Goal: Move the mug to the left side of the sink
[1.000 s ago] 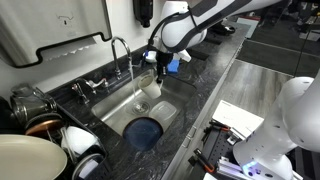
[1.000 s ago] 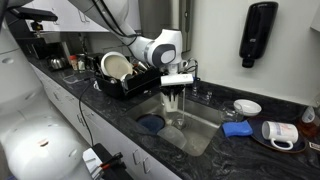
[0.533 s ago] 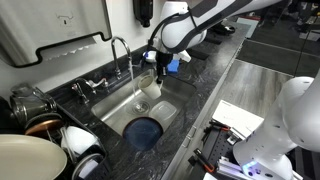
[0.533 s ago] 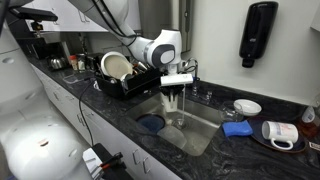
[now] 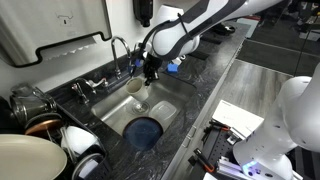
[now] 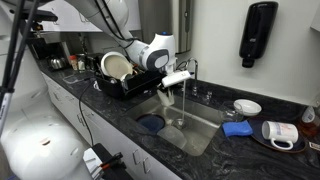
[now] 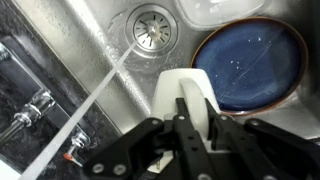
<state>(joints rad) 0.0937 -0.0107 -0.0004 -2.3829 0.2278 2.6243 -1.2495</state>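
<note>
One mug (image 5: pixel 135 87) held above sink (image 5: pixel 116 106).

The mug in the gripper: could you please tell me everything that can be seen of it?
The mug is small, round and cream, glossy like ceramic. The gripper holds it from above, jaws closed on its handle, so it hangs in the air over the sink basin. In the wrist view it overlaps the edge of the dark-blue disc on the sink floor. A water stream runs beside it. The handle shows.
</note>
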